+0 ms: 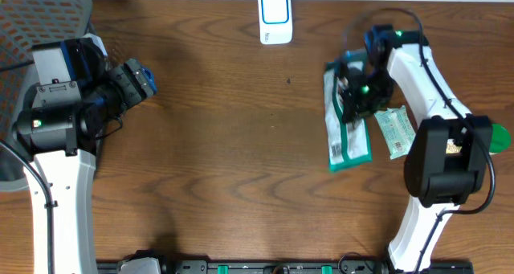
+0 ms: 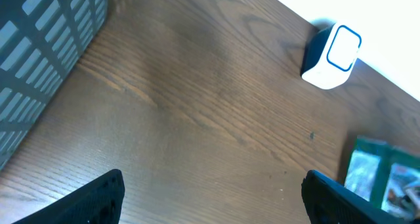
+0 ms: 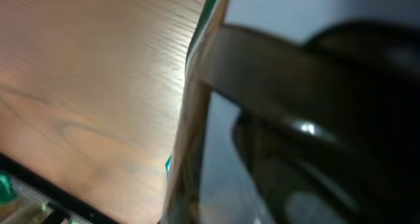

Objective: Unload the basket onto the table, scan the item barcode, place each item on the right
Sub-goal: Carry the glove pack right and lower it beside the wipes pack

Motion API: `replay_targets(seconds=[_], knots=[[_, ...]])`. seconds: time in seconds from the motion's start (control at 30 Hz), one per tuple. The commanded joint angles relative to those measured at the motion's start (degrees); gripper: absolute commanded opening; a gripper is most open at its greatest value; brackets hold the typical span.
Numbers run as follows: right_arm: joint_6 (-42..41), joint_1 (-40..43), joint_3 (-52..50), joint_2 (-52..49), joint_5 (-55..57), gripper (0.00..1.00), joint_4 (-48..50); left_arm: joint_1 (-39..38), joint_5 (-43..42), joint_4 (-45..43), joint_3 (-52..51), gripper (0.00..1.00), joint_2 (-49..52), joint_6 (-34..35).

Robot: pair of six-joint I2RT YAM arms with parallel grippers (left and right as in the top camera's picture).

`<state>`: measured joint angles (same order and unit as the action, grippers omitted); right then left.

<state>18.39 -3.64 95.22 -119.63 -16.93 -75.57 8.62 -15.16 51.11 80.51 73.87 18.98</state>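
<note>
Toward the right of the wooden table [image 1: 225, 145], my right gripper [image 1: 356, 93] stood with its jaws clenched tight over the upper end of the teal-edged packet [image 1: 349, 145]. That packet hung from the gripper, held up off the wood, its printed lower end extending toward the near edge. It was pinched between the jaws, though the overhead view hid the fingertips, and the right wrist view was filled by the packet's printed face, close to the lens, all of it blurred.

Just beside the packet, on its outer side, lay a smaller pale green packet [image 1: 395, 132], tilted and partly under my right arm. A green object [image 1: 499, 137] showed at the far right edge, mostly hidden by the arm.

The white scanner [image 1: 275, 17], with its blue-outlined window, stood at the far edge of the table near the middle, well apart from both packets. In the left wrist view it appeared at upper right [image 2: 331, 56], with a corner of the teal-edged packet at lower right.

At the left side, my left gripper [image 1: 143, 79] hung above bare wood with its jaws released and spread wide, grasping nothing. It pointed across the table. A grey mesh basket [image 1: 48, 13] occupied the far left corner behind it.
</note>
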Motion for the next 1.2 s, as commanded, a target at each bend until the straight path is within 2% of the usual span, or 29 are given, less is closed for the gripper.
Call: replay_targets(seconds=[0.0, 0.23, 0.37, 0.4, 0.5, 0.57, 0.6, 0.83, 0.97, 1.17], knots=[[-1.25, 2.01, -3.41, -0.50, 1.03, 0.01, 3.41, 0.20, -0.70, 0.07, 0.57, 0.87, -0.13, -1.18], [-9.18, 3.96, -7.32, -0.50, 17.33, 0.01, 6.21, 0.20, -0.68, 0.07, 0.57, 0.87, -0.13, -1.16], [-11.72, 4.04, -7.32, -0.50, 21.42, 0.03, 6.19, 0.20, -0.70, 0.07, 0.57, 0.87, -0.13, -1.18], [-11.72, 4.02, -7.32, -0.50, 21.40, 0.12, 6.19, 0.20, -0.70, 0.07, 0.57, 0.88, -0.13, -1.16], [-11.74, 3.98, -7.32, -0.50, 21.38, 0.52, 6.23, 0.20, -0.70, 0.07, 0.57, 0.87, -0.13, -1.18], [-11.76, 3.98, -7.32, -0.50, 21.38, 0.63, 6.32, 0.20, -0.70, 0.07, 0.57, 0.87, -0.13, -1.18], [-11.76, 3.98, -7.32, -0.50, 21.38, 0.98, 6.45, 0.20, -0.68, 0.09, 0.57, 0.87, -0.13, -1.16], [-11.74, 3.93, -6.91, -0.50, 22.86, 0.99, 6.38, 0.20, -0.70, 0.07, 0.57, 0.87, -0.13, -1.16], [-13.55, 3.91, -3.65, -0.46, 25.94, 0.99, 3.08, 0.20, -0.70, 0.07, 0.57, 0.87, -0.13, -1.16], [-22.84, 3.43, 1.38, -0.46, 25.73, 0.99, 2.69, 0.20, -0.70, 0.07, 0.57, 0.87, -0.13, -1.18]])
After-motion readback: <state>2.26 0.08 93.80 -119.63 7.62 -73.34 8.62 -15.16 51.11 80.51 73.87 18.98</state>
